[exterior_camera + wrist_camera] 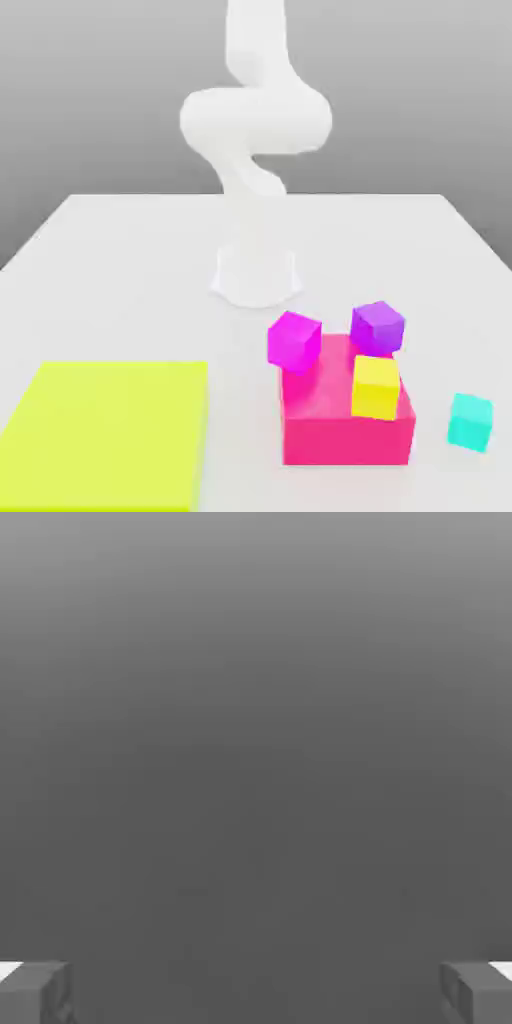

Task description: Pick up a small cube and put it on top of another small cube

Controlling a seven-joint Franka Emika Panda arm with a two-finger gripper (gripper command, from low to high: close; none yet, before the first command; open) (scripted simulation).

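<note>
Nearest the camera, at the exterior view's left, a flat, square lime-yellow panel [105, 435] lies on the white table [140, 290]. Farther back, near the middle, the white robot arm [255, 120] rises from its round base [256, 278] and runs up past the top edge of the exterior view. In the hand view, the pincer [256, 997] stands wide open, its two tips well apart, with nothing between them.

Right of the panel and apart from it sits a wide, low pink-red block [345, 440]. A magenta cube [294, 342], tilted, appears at the block's left side. Next comes a yellow cube [375, 387], overlapping the block's right part, and a purple cube [377, 327], turned at an angle, behind the yellow one. Whether these three touch the block, I cannot tell.

Farthest right, the small teal cube [470, 422] is on the table, beside the block and apart from it, turned slightly.
</note>
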